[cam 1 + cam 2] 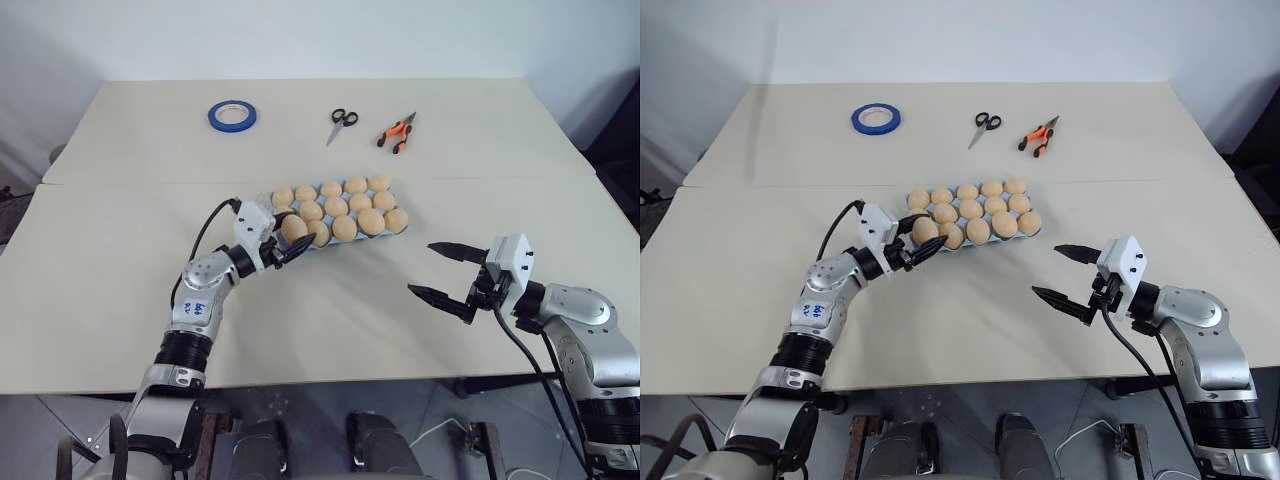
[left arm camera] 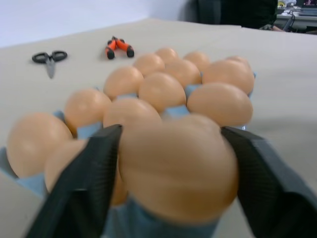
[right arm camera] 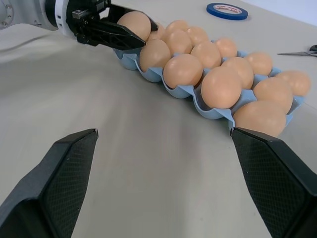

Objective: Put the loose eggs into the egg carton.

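The light blue egg carton (image 3: 214, 113) lies in the middle of the table, its cups holding several tan-orange eggs. My left gripper (image 1: 296, 236) reaches the carton's near left corner. Its two fingers (image 2: 84, 183) press on either side of one egg (image 2: 178, 163), which sits over the corner cup; I cannot tell if the egg rests in it. To the right of the carton, above bare table, my right gripper (image 1: 420, 268) stands open and empty, fingers spread wide and pointing left toward the carton.
A blue tape roll (image 1: 232, 116), black scissors (image 1: 341, 124) and orange-handled pliers (image 1: 397, 133) lie along the far part of the table. A seam crosses the tabletop just behind the carton.
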`<state>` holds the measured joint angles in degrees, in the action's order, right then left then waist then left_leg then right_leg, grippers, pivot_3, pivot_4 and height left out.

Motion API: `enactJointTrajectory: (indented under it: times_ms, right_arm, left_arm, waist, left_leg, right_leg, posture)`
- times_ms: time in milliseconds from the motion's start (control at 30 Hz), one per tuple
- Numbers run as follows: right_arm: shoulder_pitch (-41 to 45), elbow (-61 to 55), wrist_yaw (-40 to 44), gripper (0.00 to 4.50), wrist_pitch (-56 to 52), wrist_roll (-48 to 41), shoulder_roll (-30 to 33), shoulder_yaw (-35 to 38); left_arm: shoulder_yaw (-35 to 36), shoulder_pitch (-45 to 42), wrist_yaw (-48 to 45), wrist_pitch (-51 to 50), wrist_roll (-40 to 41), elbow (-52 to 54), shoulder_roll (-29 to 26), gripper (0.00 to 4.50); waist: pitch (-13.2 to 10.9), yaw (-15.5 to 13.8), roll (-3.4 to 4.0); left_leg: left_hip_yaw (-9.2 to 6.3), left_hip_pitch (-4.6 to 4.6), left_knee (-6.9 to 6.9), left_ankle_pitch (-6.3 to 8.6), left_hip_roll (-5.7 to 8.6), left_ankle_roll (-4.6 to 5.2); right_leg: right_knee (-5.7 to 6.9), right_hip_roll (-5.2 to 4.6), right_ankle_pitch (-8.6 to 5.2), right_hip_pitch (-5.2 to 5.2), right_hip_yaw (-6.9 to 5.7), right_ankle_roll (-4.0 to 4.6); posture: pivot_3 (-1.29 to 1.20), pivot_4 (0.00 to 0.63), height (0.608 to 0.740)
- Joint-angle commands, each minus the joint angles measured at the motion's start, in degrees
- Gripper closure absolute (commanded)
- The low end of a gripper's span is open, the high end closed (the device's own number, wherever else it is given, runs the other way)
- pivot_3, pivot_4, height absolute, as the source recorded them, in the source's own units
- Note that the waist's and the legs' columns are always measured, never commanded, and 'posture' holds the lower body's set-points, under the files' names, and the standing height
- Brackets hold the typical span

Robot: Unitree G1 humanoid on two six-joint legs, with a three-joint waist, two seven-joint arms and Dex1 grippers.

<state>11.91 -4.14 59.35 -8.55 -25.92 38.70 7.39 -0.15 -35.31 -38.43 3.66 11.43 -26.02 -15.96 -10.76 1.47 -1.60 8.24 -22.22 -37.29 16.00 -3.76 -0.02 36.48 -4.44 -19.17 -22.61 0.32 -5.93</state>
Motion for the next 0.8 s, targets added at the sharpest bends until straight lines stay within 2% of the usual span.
enactJointTrajectory:
  times_ms: [33,100,267,467,600,800]
  right_arm:
    - [-0.2,-1.9,-0.3,0.00,1.2,-0.7,0.4,2.0]
    - [-0.1,-1.8,-0.3,0.00,1.3,-0.6,0.2,1.9]
    - [0.4,-1.3,-0.2,0.00,1.5,-0.5,0.0,1.6]
    - [0.4,-1.0,-0.2,0.00,1.9,-0.6,0.2,1.8]
    - [0.6,-0.3,0.3,0.00,2.3,-0.7,0.4,2.0]
    - [3.6,3.4,3.5,0.00,3.6,-0.4,2.2,2.0]
  left_arm:
    - [1.7,-1.0,1.4,-0.1,0.7,2.0,0.0,0.03]
    - [2.1,-0.8,2.0,-0.7,0.7,2.6,-0.2,0.03]
    - [2.0,0.7,0.9,-10.4,1.3,6.8,-3.1,0.03]
    - [5.9,8.2,-9.2,-22.2,11.0,17.2,-10.4,0.03]
    - [8.8,12.4,-16.0,-20.0,13.6,18.4,-15.8,0.03]
    - [12.1,13.7,-25.2,-15.8,14.8,16.1,-22.8,0.03]
  waist:
    - [0.0,0.1,0.00]
    - [0.0,0.0,0.00]
    - [0.0,0.1,0.00]
    - [0.0,0.3,0.00]
    - [0.0,0.2,0.00]
    - [0.0,0.2,0.01]
  left_leg:
    - [0.00,0.00,0.00,0.00,0.00,0.00]
    - [0.01,0.00,0.00,0.00,0.01,0.01]
    - [0.01,-0.01,0.01,0.00,0.00,0.00]
    - [0.03,0.03,0.06,-0.01,-0.07,-0.07]
    - [0.01,0.04,0.07,-0.02,-0.13,-0.13]
    - [0.01,0.03,0.07,0.01,-0.01,-0.03]
  right_leg:
    - [0.00,0.00,0.01,0.00,0.01,-0.01]
    - [0.00,0.00,0.01,0.00,0.01,-0.02]
    - [-0.01,0.03,0.01,0.00,0.00,-0.02]
    - [0.02,0.00,0.01,-0.01,0.02,-0.02]
    - [0.05,-0.05,-0.01,-0.05,-0.01,0.02]
    - [0.02,-0.24,-0.01,-0.02,0.00,0.03]
  posture:
    - [0.00,0.150,0.740]
    - [0.00,0.150,0.740]
    - [0.00,0.150,0.740]
    - [0.00,0.150,0.740]
    - [0.00,0.150,0.740]
    - [0.00,0.150,0.740]
